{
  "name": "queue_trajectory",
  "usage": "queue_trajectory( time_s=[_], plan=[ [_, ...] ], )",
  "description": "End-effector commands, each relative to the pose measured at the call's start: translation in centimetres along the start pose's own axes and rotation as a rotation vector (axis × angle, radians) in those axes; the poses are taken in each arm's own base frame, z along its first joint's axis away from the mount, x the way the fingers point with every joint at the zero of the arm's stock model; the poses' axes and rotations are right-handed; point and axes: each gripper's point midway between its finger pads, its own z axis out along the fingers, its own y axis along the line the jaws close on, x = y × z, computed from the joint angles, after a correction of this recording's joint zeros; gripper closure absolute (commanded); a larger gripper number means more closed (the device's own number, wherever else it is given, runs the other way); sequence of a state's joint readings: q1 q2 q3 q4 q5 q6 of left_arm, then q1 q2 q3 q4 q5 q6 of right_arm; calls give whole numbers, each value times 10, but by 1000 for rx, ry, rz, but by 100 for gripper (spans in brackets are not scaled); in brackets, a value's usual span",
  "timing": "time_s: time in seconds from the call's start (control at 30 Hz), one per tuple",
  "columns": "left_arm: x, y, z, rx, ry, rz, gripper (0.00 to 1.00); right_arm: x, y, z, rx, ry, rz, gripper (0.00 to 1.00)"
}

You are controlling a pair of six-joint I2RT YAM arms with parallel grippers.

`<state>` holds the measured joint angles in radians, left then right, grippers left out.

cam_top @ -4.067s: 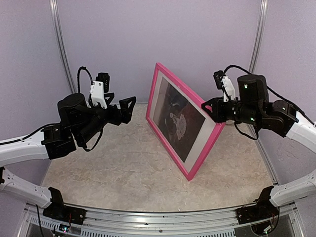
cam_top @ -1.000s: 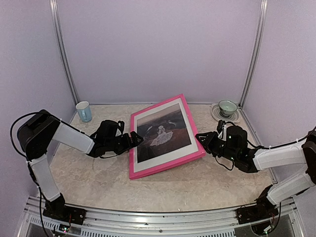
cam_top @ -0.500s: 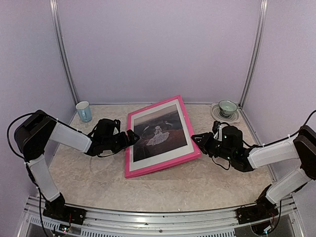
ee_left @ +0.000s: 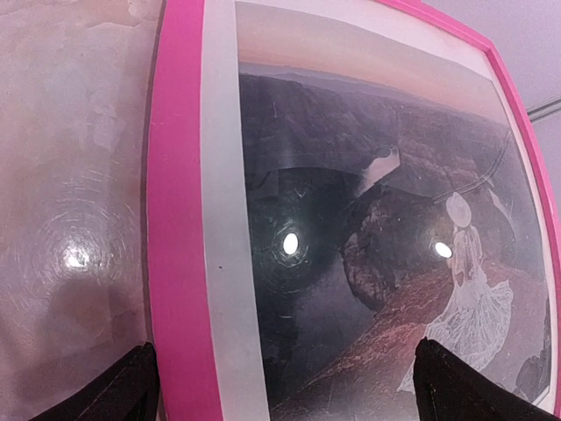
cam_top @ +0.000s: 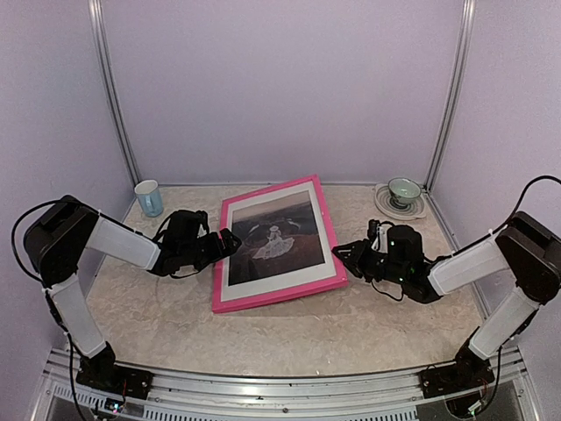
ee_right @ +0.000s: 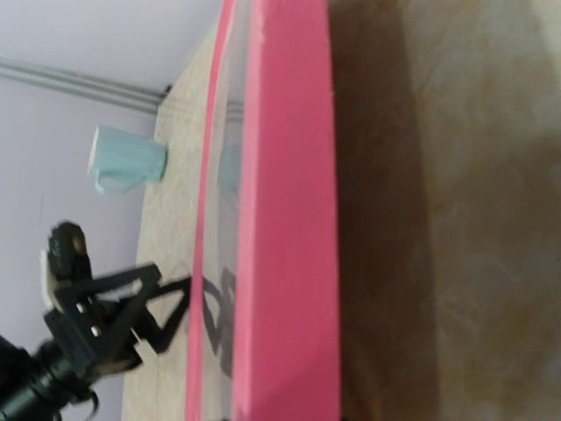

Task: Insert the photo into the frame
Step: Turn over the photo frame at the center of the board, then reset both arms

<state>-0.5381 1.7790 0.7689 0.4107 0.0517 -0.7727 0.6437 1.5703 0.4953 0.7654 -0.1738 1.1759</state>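
Left pincer (cam_top: 226, 243) wide, arm low; right pincer (cam_top: 344, 255) tight on frame (cam_top: 272, 296) edge, arm outstretched.

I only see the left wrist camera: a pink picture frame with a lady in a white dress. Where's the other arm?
Observer: The right arm's fingers sit at the right edge of the bright pink rectangular frame, close to the corner nearest the arms. I can't tell if they pinch it.
Operator: Is the frame lying down?
Observer: No, it's tilted, its right side held up off the marbled table, with the dark landscape photo facing up.
Operator: Anything near my arm?
Observer: A pale blue cup stands behind it, at the back left.
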Motion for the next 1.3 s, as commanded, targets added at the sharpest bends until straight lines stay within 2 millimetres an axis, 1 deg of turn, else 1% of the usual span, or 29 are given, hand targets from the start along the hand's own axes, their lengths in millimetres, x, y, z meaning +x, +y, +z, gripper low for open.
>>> queue_trajectory(
  time_s=[0.0, 0.1, 0.3, 0.53, 0.6, 0.77, 0.9, 0.97, 1.13, 1.27],
  plan=[
    [-2, -31, -2, 124, 2, 21, 1, 48, 1, 8, -49, 239, -123, 80],
    [0, -30, -1, 126, 9, 20, 1, 51, 2, 13, -66, 266, -134, 77],
    [0, -30, 1, 131, 15, 19, 1, 54, -4, 18, -67, 297, -118, 70],
    [3, -33, 0, 148, 28, 12, 1, 49, -11, 16, -15, 294, -130, 60],
    [5, -35, 0, 163, 32, 3, 1, 46, -11, 15, 1, 288, -136, 58],
    [20, -47, -2, 197, 60, 6, 1, 44, -12, 12, 35, 294, -155, 57],
    [34, -60, -3, 199, 76, 40, 1, 46, -21, 7, 93, 314, -164, 57],
    [41, -64, -2, 197, 86, 48, 1, 46, -27, 3, 131, 317, -171, 56],
    [55, -66, 4, 200, 114, 46, 1, 40, -36, -5, 201, 299, -216, 54],
    [57, -62, 6, 183, 113, 42, 1, 40, -40, -7, 226, 304, -236, 52]
  ],
)
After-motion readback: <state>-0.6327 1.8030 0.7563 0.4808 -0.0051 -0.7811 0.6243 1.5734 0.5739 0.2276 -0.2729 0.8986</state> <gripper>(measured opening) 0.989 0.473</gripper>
